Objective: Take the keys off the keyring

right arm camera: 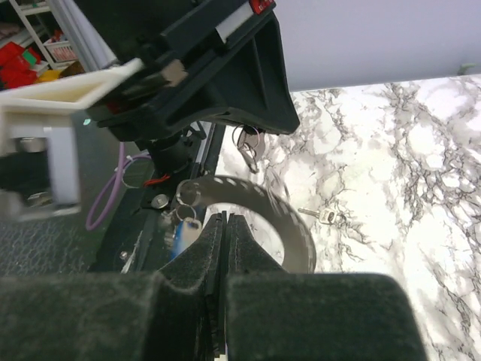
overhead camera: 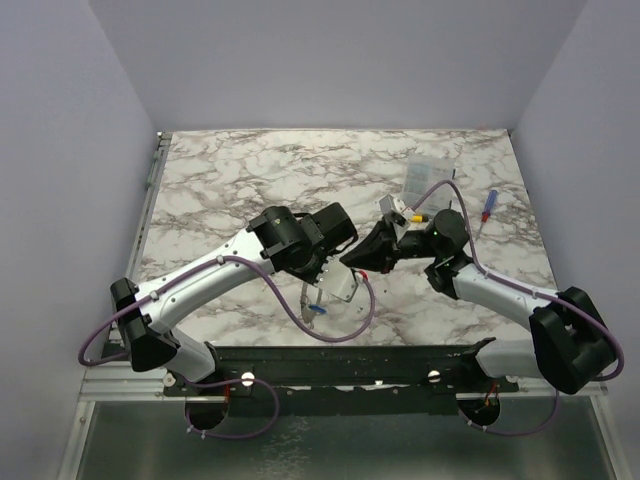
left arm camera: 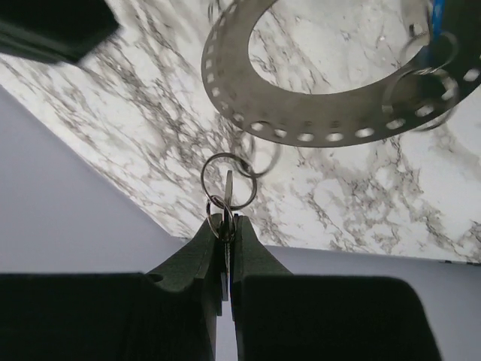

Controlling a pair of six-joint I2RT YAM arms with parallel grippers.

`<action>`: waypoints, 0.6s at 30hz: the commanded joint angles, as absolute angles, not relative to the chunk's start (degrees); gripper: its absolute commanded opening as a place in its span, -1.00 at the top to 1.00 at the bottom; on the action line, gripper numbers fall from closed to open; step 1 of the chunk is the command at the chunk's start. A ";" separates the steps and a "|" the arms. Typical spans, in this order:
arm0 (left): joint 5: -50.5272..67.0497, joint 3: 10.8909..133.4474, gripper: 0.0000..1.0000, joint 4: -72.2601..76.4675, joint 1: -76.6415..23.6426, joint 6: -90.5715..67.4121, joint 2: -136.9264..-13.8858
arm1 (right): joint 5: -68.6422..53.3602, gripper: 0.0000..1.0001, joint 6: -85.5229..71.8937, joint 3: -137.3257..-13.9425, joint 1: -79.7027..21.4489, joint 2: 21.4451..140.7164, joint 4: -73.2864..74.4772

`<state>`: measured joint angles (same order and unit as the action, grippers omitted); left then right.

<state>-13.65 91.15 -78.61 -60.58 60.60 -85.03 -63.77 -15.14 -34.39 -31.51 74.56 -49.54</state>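
Marble table (overhead camera: 220,180) beneath keyring (left arm camera: 316,134) (lilac walls (overhead camera: 330,60))

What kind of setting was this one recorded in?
Most likely a lab robot test booth: a marble-patterned tabletop closed in by plain lilac walls, an aluminium mounting rail along its near edge, and shelves with bins behind, in the right wrist view.
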 commanded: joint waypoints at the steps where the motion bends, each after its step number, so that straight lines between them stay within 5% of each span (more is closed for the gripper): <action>1: -14.06 89.77 1.00 -79.41 -58.81 60.88 -82.83 | -63.21 0.99 -19.63 -32.64 -30.78 73.47 -57.63; 9: -10.92 96.88 1.00 -79.92 -58.73 60.63 -85.29 | -65.90 0.99 -13.08 -34.09 -30.77 74.10 -51.23; 18: -8.82 99.13 1.00 -80.11 -58.93 63.92 -86.20 | -67.34 0.26 -8.98 -37.42 -30.72 74.09 -45.84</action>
